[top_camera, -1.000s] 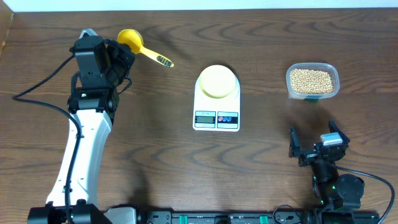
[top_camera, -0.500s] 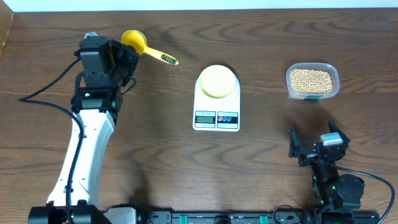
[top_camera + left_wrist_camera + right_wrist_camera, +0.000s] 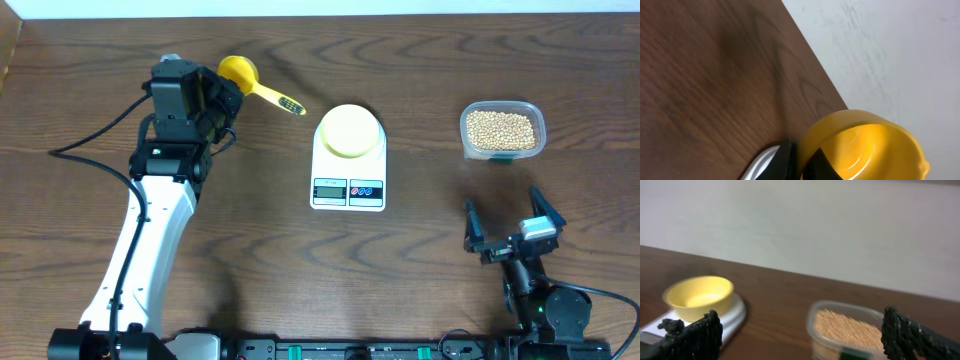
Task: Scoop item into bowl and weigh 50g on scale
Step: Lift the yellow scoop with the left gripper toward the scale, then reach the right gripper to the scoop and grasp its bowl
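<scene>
Entries, near edge of the worktop [image 3: 250, 250] outward:

1. Right tool [image 3: 507, 222]: near right corner, jaws spread wide, nothing between them. It is the arm nearer the beans, which I see just beyond it, but it carries no scoop.
2. Scale [image 3: 348, 185]: centre of the worktop, front panel facing the near edge. I cannot read its display [image 3: 329, 189] in any view.
3. Bowl [image 3: 350, 131]: pale yellow, seated on the far part of the scale. It looks empty from the right wrist view, though that picture is blurred.
4. Beans [image 3: 500, 127]: heaped in a clear container [image 3: 536, 118] well to the right of the bowl, at about the same depth. None lie loose that I can see.
5. Left tool [image 3: 222, 92]: far left, closed on the yellow scoop [image 3: 240, 71]. The exact grip point is hidden by the wrist from overhead and cut off at the bottom of the left wrist view.
6. Scoop axis: cup at the far-left end, handle slanting right and slightly nearer, towards the scale.

Governing relation, as I judge it: the beans lie far to the right of the scoop, with scale and bowl between, but the right arm is the one reaching for the container
</scene>
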Available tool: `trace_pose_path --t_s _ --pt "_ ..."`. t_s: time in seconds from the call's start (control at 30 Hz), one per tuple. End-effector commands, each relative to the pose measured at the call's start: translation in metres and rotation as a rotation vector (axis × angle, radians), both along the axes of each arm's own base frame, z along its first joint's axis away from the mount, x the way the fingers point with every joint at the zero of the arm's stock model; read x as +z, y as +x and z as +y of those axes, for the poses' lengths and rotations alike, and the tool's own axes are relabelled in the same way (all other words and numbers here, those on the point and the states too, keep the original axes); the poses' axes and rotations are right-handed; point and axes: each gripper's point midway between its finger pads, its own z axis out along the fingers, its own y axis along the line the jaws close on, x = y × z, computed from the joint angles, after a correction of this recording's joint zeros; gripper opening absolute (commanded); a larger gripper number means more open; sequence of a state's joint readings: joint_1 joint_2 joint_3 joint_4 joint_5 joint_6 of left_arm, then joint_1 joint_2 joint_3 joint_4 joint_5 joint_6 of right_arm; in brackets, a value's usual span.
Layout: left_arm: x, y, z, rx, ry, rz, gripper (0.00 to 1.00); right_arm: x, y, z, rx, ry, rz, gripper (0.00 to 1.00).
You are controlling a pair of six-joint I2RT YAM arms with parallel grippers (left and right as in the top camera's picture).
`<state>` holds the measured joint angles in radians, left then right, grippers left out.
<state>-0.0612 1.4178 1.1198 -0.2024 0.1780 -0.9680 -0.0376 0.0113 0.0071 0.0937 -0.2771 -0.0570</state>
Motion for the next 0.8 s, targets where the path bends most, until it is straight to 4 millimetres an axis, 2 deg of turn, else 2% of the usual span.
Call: trace_pose_path --t_s 0.0,0.23,0.4,0.57,0.77 --pt "-0.001 0.002 -0.001 -0.009 0.012 -0.002 0.08 0.007 -0.008 0.024 0.150 0.026 -0.006 0.99" --pt "0.001 0.003 -0.003 -0.011 0.011 -0.009 0.08 0.037 -0.012 0.046 0.301 0.103 0.051 0.99" --pt "0.001 0.002 -0.007 -0.022 0.011 -0.009 0.08 0.071 0.002 0.065 0.431 0.105 0.130 0.99" --pt "0.002 0.001 -0.015 0.002 -0.044 0.000 0.08 0.104 0.028 0.089 0.636 0.131 0.228 0.99" --pt "0.005 0.005 -0.011 0.133 -0.203 0.016 0.08 0.137 0.073 0.111 0.877 0.231 0.364 0.99"
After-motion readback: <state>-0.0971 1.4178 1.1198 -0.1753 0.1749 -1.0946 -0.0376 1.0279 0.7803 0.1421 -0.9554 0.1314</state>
